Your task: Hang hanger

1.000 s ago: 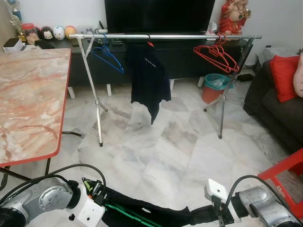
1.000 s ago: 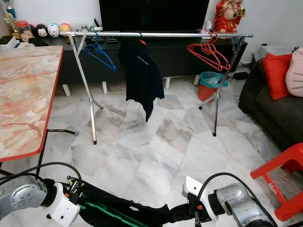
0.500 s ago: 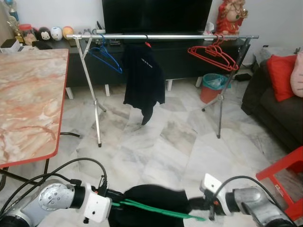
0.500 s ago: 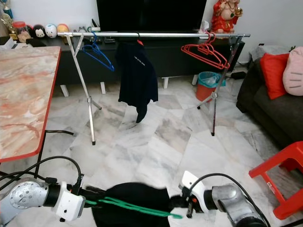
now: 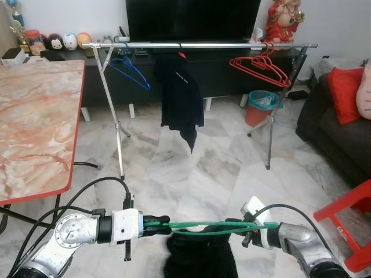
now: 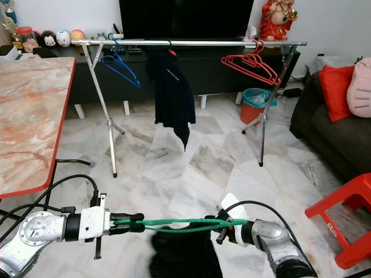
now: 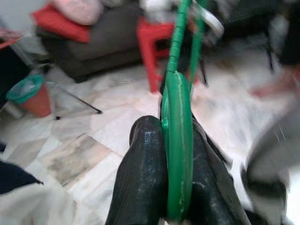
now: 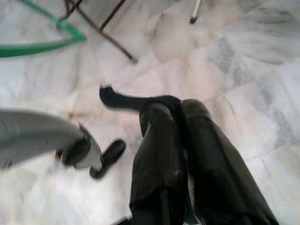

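While both claws pinch it, green hanger (image 5: 203, 226) spans left claw (image 5: 157, 225) to right claw (image 5: 239, 227). Light, thin, probably springy; dark garment (image 5: 197, 258) hangs limp. Grip the ends.

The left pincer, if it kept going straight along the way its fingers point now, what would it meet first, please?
Probably the right pincer. The left pincer, shut on the green hanger, points along the hanger toward it. Farther off in the left wrist view stands a red stool, though depth is unclear.

A marble-patterned tabletop (image 5: 35, 121) with a red edge stands at the left — beyond it a black TV (image 5: 191, 17), a teal bin (image 5: 262, 99), a dark sofa (image 5: 336, 133) with a red cushion (image 5: 346, 95), and a red stool (image 5: 351, 223).
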Controlling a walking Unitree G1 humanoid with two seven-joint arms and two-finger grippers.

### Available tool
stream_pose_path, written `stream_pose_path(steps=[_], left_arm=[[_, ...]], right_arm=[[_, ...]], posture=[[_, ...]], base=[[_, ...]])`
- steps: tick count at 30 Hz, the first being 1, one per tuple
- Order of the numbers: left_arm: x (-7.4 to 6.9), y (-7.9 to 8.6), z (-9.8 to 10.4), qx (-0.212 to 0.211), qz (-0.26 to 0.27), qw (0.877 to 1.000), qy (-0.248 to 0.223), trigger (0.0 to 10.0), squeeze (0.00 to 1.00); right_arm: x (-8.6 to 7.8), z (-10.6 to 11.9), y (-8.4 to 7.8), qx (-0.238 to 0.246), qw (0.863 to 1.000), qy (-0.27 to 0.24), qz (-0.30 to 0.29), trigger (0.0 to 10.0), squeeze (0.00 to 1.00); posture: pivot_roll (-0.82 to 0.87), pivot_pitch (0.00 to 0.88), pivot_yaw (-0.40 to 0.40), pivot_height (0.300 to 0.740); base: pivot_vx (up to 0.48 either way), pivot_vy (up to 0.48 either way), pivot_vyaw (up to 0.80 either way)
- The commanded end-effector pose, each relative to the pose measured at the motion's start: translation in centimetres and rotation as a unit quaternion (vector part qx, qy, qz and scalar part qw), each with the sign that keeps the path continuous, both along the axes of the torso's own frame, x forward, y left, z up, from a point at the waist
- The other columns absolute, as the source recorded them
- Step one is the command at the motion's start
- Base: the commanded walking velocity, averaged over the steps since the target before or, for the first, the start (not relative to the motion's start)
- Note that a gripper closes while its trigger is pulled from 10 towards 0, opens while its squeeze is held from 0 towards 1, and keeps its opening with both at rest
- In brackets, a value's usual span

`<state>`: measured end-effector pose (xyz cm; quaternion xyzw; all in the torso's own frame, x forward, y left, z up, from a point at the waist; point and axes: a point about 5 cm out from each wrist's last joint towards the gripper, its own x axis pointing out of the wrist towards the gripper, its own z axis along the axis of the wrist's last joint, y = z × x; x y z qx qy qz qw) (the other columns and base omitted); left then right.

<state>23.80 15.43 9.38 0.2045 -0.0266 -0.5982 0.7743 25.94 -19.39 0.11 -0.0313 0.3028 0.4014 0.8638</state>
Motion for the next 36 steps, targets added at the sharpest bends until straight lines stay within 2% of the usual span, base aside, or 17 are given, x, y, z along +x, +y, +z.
stream_pose_path(steps=[1,4,5,7,9,11,13,15,16,18,20,24,26,27,29,32,36], left_arm=[[0.9,0.3,1.0,-0.046,0.055,0.997,0.000,10.0,0.00],[2.1,0.3,0.9,-0.083,0.132,0.987,0.025,10.0,0.00],[3.4,0.5,0.4,-0.091,0.213,0.972,0.039,10.0,0.00],[4.5,0.8,-0.4,-0.106,0.299,0.946,0.068,10.0,0.00],[4.7,0.7,-0.7,-0.115,0.325,0.935,0.087,10.0,0.00],[5.5,0.6,-1.9,-0.097,0.406,0.903,0.101,10.0,0.00],[5.8,0.7,-2.3,-0.090,0.436,0.889,0.105,10.0,0.00],[6.2,0.8,-2.3,-0.096,0.460,0.876,0.111,10.0,0.00],[6.6,0.9,-2.0,-0.127,0.479,0.861,0.119,10.0,0.00],[6.9,0.9,-1.4,-0.153,0.485,0.852,0.122,10.0,0.00],[7.0,0.6,-1.1,-0.154,0.476,0.857,0.123,10.0,0.00],[7.0,0.9,-1.3,-0.122,0.490,0.856,0.108,10.0,0.00],[6.6,2.0,-3.1,-0.057,0.539,0.835,0.096,10.0,0.00],[6.6,2.0,-3.1,-0.057,0.539,0.835,0.096,10.0,0.00],[5.9,2.6,-4.5,-0.009,0.549,0.832,0.081,10.0,0.00],[4.9,3.0,-5.7,-0.018,0.566,0.817,0.103,10.0,0.00],[4.4,3.2,-6.0,-0.042,0.579,0.806,0.117,10.0,0.00]], right_arm=[[0.3,0.1,0.0,0.006,1.000,-0.013,-0.016,0.0,0.00],[0.5,0.0,0.2,0.000,0.999,-0.028,-0.042,0.0,0.00],[0.9,0.0,0.1,-0.002,0.995,-0.046,-0.086,0.0,0.00],[1.6,0.3,-0.1,0.009,0.987,-0.063,-0.151,0.0,0.00],[1.9,0.4,-0.1,0.019,0.982,-0.068,-0.174,0.0,0.00],[2.5,0.6,-0.1,0.034,0.964,-0.085,-0.248,0.0,0.00],[2.5,0.6,-0.2,0.037,0.957,-0.090,-0.272,0.0,0.00],[2.5,0.4,0.0,0.042,0.951,-0.089,-0.294,0.0,0.00],[2.5,0.3,0.2,0.043,0.947,-0.089,-0.306,0.0,0.00],[2.4,0.1,0.7,0.059,0.946,-0.082,-0.309,0.0,0.00],[2.3,-0.1,1.2,0.060,0.946,-0.081,-0.309,0.0,0.00],[2.0,-0.4,1.3,0.045,0.941,-0.087,-0.323,0.0,0.00],[1.9,-0.4,0.0,0.024,0.914,-0.104,-0.391,0.0,0.00],[1.9,-0.4,0.0,0.024,0.914,-0.104,-0.391,0.0,0.00],[1.8,-0.2,-0.8,0.013,0.897,-0.119,-0.425,0.0,0.00],[1.9,0.3,-1.6,0.020,0.875,-0.140,-0.463,0.0,0.00],[1.9,0.7,-1.7,0.018,0.864,-0.160,-0.478,0.0,0.00]], posture=[[0.02,0.000,-0.082,0.740],[0.03,0.000,-0.081,0.740],[0.04,0.000,-0.078,0.740],[0.04,0.000,-0.073,0.740],[0.04,0.000,-0.070,0.740],[0.04,0.000,-0.058,0.740],[0.03,0.000,-0.055,0.740],[0.03,0.000,-0.047,0.740],[0.03,0.000,-0.039,0.740],[0.02,0.000,-0.031,0.740],[0.03,0.000,-0.025,0.740],[0.03,0.000,-0.014,0.740],[0.02,0.000,-0.008,0.740],[0.02,0.000,-0.008,0.740],[0.01,0.000,-0.006,0.740],[0.01,0.000,-0.005,0.740],[0.02,0.000,-0.003,0.740]], base=[[0.000,0.000,0.00],[0.000,0.000,0.00],[0.000,0.000,0.00],[0.000,0.000,0.00],[0.000,0.000,0.00],[0.000,0.000,0.00],[0.000,0.000,0.00],[0.000,0.000,0.00],[0.000,0.000,0.00],[0.000,0.000,0.00],[0.000,0.000,0.00],[0.000,0.000,0.00],[0.000,0.000,0.00],[0.000,0.000,0.00],[0.000,0.000,0.00],[0.000,0.000,0.00],[0.000,0.000,0.00]])
